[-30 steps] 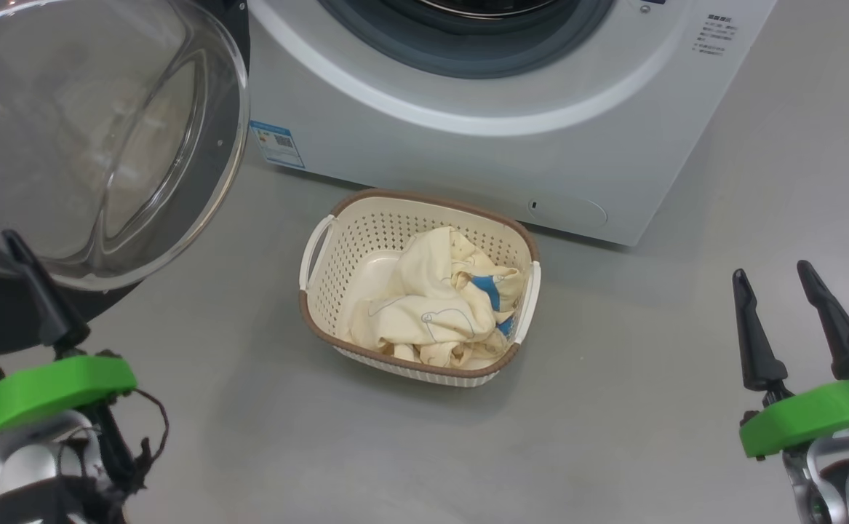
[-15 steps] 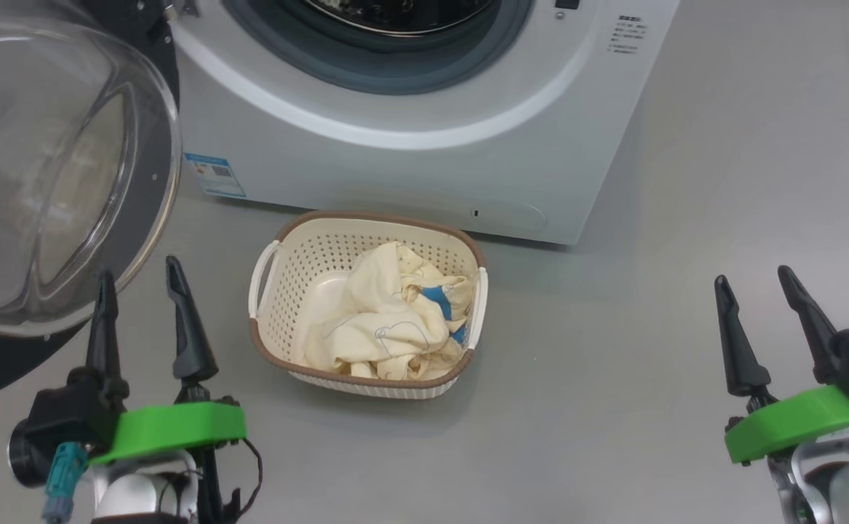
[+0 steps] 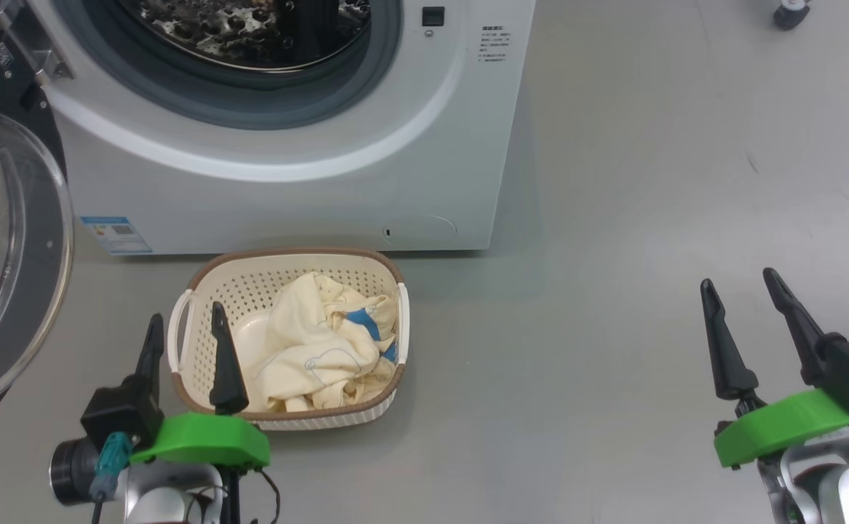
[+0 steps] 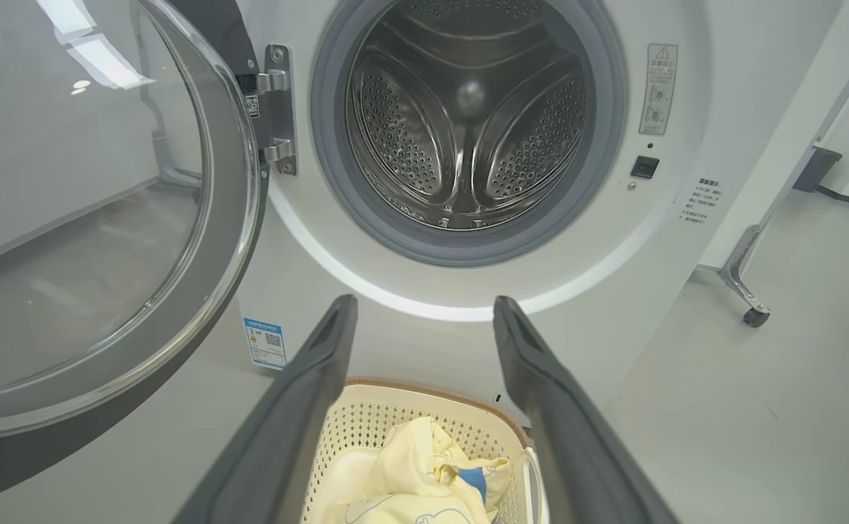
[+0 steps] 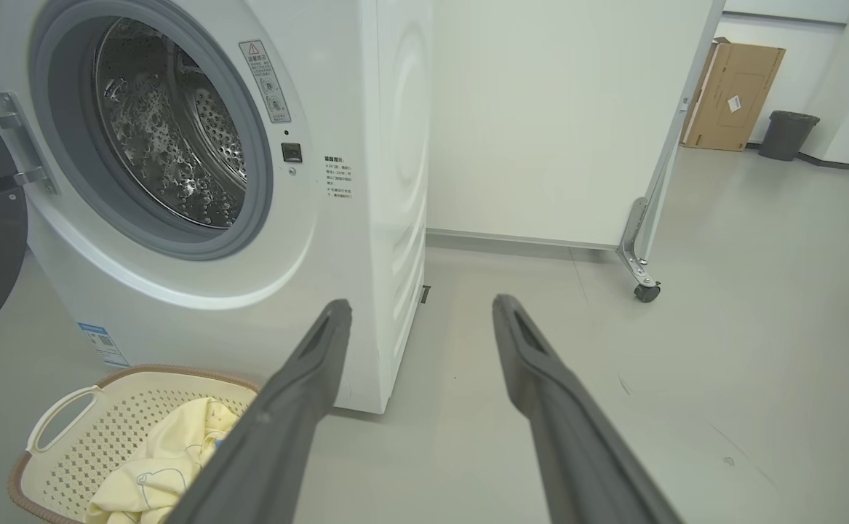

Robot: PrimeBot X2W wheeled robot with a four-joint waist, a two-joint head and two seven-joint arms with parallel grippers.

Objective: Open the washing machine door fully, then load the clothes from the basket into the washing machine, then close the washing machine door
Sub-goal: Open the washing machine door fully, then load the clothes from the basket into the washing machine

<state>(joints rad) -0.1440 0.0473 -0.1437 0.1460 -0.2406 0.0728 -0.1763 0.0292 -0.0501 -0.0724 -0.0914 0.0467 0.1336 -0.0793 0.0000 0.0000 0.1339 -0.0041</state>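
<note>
The washing machine (image 3: 286, 167) stands at the upper left, its steel drum (image 4: 468, 116) showing nothing inside. The washing machine door (image 3: 2, 255) hangs swung wide open to the left, its glass bowl (image 4: 89, 204) facing me. On the floor in front sits the cream basket (image 3: 198, 291), holding the pale yellow clothes (image 3: 315, 349) with blue patches. My left gripper (image 3: 185, 316) is open above the basket's near left rim, fingers pointing at the machine. My right gripper (image 3: 737, 280) is open over bare floor, far right of the basket (image 5: 68, 429).
A white wheeled panel stands right of the machine, its caster (image 5: 646, 291) on the floor. A cardboard box (image 5: 733, 94) and a dark bin (image 5: 788, 135) stand far behind it. Grey floor (image 3: 613, 218) stretches wide to the right.
The head camera has turned, sliding machine and basket left and down in the picture. My left gripper has come from in front of the door to the basket's left rim. Both grippers stay open.
</note>
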